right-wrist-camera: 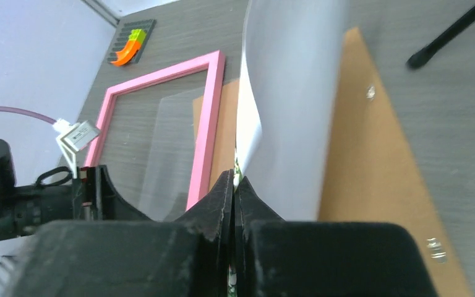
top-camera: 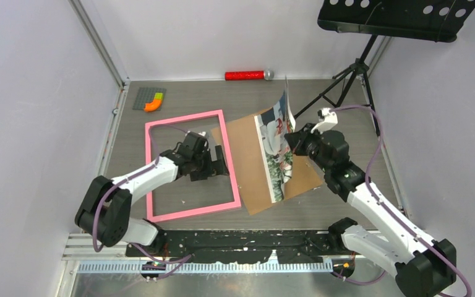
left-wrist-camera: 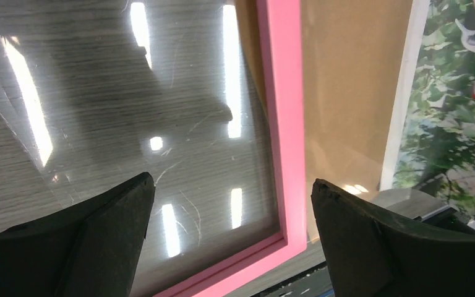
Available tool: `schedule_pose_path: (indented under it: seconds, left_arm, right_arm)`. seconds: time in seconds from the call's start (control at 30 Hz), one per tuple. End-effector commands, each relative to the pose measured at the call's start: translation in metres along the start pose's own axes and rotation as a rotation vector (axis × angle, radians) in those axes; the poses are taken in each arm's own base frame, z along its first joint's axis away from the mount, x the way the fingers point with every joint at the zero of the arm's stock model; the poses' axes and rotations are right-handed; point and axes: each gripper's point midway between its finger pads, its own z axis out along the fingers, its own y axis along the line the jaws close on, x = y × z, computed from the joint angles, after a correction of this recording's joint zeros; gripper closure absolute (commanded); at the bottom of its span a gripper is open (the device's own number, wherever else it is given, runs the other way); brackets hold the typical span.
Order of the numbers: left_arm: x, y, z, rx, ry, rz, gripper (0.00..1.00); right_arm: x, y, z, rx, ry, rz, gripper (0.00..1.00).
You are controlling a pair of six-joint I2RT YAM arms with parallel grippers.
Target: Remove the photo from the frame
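The pink frame (top-camera: 188, 164) lies flat at centre left with its clear pane inside; it also shows in the left wrist view (left-wrist-camera: 284, 124) and the right wrist view (right-wrist-camera: 207, 124). My left gripper (top-camera: 218, 166) is open, its jaws spread over the frame's right rim. The photo (top-camera: 277, 139) stands curled up on edge over the brown backing board (top-camera: 247, 161), picture side to the left. My right gripper (top-camera: 294, 141) is shut on the photo's edge; the photo's white back (right-wrist-camera: 290, 99) shows in the upper middle of the right wrist view.
A grey baseplate with orange and green bricks (top-camera: 150, 99) lies at the back left. A red tube (top-camera: 247, 75) lies by the back wall. A black music stand (top-camera: 352, 68) stands at the back right, its legs near the board.
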Motion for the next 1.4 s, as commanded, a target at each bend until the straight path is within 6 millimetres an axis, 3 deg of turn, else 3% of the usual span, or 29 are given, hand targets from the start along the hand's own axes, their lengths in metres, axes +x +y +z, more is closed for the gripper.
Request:
schedule_pose_path:
  seconds: [0.0, 0.03, 0.1, 0.23, 0.3, 0.33, 0.37, 0.4, 0.57, 0.73, 0.8, 0.9, 0.93, 0.97, 1.07, 1.1, 1.13, 1.17, 1.3, 1.37]
  left_arm:
    - [-0.028, -0.022, -0.021, 0.046, -0.090, 0.049, 0.00]
    - [-0.030, -0.023, -0.021, 0.048, -0.093, 0.051, 0.00]
    - [-0.033, -0.026, -0.019, 0.052, -0.092, 0.053, 0.00]
    - [-0.037, -0.037, -0.014, 0.093, -0.085, 0.052, 0.00]
    - [-0.039, -0.044, -0.012, 0.115, -0.077, 0.054, 0.00]
    - [-0.040, -0.045, -0.011, 0.120, -0.073, 0.054, 0.00]
    - [-0.042, -0.048, -0.011, 0.125, -0.072, 0.055, 0.00]
    - [-0.042, -0.049, -0.010, 0.126, -0.067, 0.056, 0.00]
    - [-0.042, -0.050, -0.004, 0.119, -0.036, 0.064, 0.00]
    - [-0.042, -0.046, -0.003, 0.090, -0.009, 0.078, 0.00]
    - [-0.045, -0.044, -0.005, 0.079, -0.004, 0.087, 0.00]
    - [-0.050, -0.042, -0.010, 0.079, 0.009, 0.085, 0.00]
    - [-0.052, -0.041, -0.012, 0.086, 0.007, 0.081, 0.00]
    - [-0.054, -0.040, -0.013, 0.092, 0.005, 0.078, 0.00]
    - [-0.064, -0.035, -0.019, 0.099, -0.007, 0.068, 0.00]
    - [-0.067, -0.032, -0.021, 0.097, -0.014, 0.066, 0.00]
    - [-0.071, -0.030, -0.024, 0.096, -0.023, 0.063, 0.00]
    - [-0.075, -0.029, -0.027, 0.095, -0.034, 0.063, 0.00]
    - [-0.089, -0.023, -0.044, 0.081, -0.094, 0.071, 0.00]
    - [-0.097, -0.021, -0.056, 0.058, -0.149, 0.076, 0.00]
  right_arm:
    - [-0.072, 0.017, -0.020, 0.075, -0.111, -0.236, 0.95]
    - [-0.089, 0.018, -0.024, 0.110, -0.145, -0.239, 0.95]
    - [-0.100, 0.007, -0.033, 0.203, -0.155, -0.244, 0.94]
    - [-0.099, -0.026, -0.057, 0.380, -0.115, -0.192, 0.93]
    - [-0.088, -0.060, -0.072, 0.486, -0.046, -0.133, 0.92]
    - [-0.080, -0.064, -0.073, 0.476, -0.013, -0.094, 0.92]
    - [-0.075, -0.085, -0.081, 0.533, 0.004, -0.059, 0.92]
    - [-0.068, -0.091, -0.083, 0.535, 0.026, -0.032, 0.92]
    - [-0.050, -0.174, -0.137, 0.874, 0.068, -0.002, 0.92]
    - [-0.021, -0.221, -0.170, 1.067, 0.109, 0.094, 0.92]
    - [-0.019, -0.242, -0.192, 1.214, 0.096, 0.122, 0.92]
    - [-0.021, -0.257, -0.211, 1.339, 0.070, 0.147, 0.94]
    - [-0.023, -0.260, -0.218, 1.375, 0.062, 0.158, 0.90]
    - [-0.027, -0.263, -0.225, 1.416, 0.049, 0.152, 0.71]
    - [-0.042, -0.263, -0.242, 1.504, 0.003, 0.147, 0.41]
    - [-0.046, -0.263, -0.245, 1.520, -0.008, 0.140, 0.17]
    - [-0.050, -0.262, -0.247, 1.524, -0.020, 0.134, 0.06]
    - [-0.053, -0.261, -0.248, 1.525, -0.027, 0.127, 0.02]
    - [-0.072, -0.250, -0.251, 1.493, -0.073, 0.091, 0.04]
    - [-0.087, -0.238, -0.243, 1.404, -0.109, 0.071, 0.04]
